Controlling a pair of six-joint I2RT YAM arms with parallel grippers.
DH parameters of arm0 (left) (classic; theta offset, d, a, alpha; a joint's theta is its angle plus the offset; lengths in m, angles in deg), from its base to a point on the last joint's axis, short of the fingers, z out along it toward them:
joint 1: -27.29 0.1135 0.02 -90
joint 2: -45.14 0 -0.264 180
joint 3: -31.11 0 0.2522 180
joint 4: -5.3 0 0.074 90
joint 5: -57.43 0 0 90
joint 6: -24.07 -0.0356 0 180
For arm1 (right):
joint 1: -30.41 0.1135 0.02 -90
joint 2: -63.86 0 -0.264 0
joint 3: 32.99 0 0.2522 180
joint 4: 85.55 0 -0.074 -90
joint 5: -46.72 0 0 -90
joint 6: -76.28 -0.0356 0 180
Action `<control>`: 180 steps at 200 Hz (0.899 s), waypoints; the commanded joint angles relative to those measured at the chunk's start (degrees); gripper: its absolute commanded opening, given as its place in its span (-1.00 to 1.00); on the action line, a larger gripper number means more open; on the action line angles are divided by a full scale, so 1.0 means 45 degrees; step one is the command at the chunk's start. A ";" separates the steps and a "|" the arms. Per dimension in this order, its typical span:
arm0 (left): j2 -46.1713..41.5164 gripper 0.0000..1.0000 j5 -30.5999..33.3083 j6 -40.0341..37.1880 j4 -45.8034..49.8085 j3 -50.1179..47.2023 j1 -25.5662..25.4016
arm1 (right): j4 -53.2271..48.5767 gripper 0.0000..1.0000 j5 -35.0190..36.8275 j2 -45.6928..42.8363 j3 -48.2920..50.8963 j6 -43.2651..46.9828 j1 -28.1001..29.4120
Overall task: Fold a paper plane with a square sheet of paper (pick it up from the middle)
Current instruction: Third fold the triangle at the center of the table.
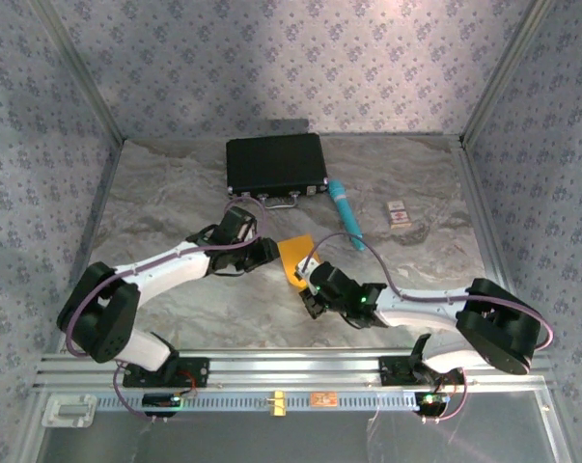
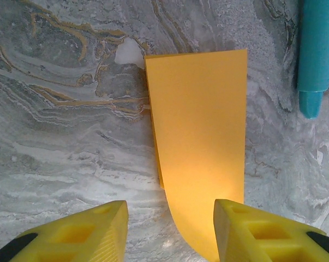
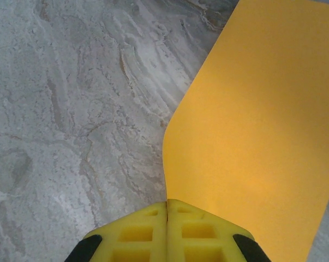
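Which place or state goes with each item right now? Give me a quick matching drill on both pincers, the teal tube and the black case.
Things:
1. left pincer
2. right pincer
3. teal tube
4. black case

Places or states:
A. at the far edge of the table
B. shut on the square sheet of paper
C. open, fingers apart
D. lying just right of the sheet, near the case's right end

Pairs: 1-C, 2-B, 3-D, 4-A
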 commanded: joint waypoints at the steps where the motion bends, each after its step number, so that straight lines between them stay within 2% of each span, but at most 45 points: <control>1: -0.0384 -0.09 0.0135 -0.0174 0.0157 0.0233 0.0111 | -0.0253 -0.90 -0.1037 -0.0153 -0.0281 -0.0940 -0.0285; 61: -0.0734 -0.10 -0.0011 -0.0290 0.0189 0.0330 0.0337 | 0.0300 -0.90 -0.2682 0.0036 -0.0427 -0.1975 -0.1011; 103: -0.0599 -0.19 -0.0288 -0.0573 0.0163 0.0545 0.0346 | 0.0927 -0.92 -0.4147 0.0141 -0.0206 -0.2400 -0.1761; 180: 0.1273 -0.30 -0.2235 -0.1453 -0.0353 0.1791 0.0331 | 0.1846 -0.92 -0.6061 0.0705 -0.0006 -0.2942 -0.2681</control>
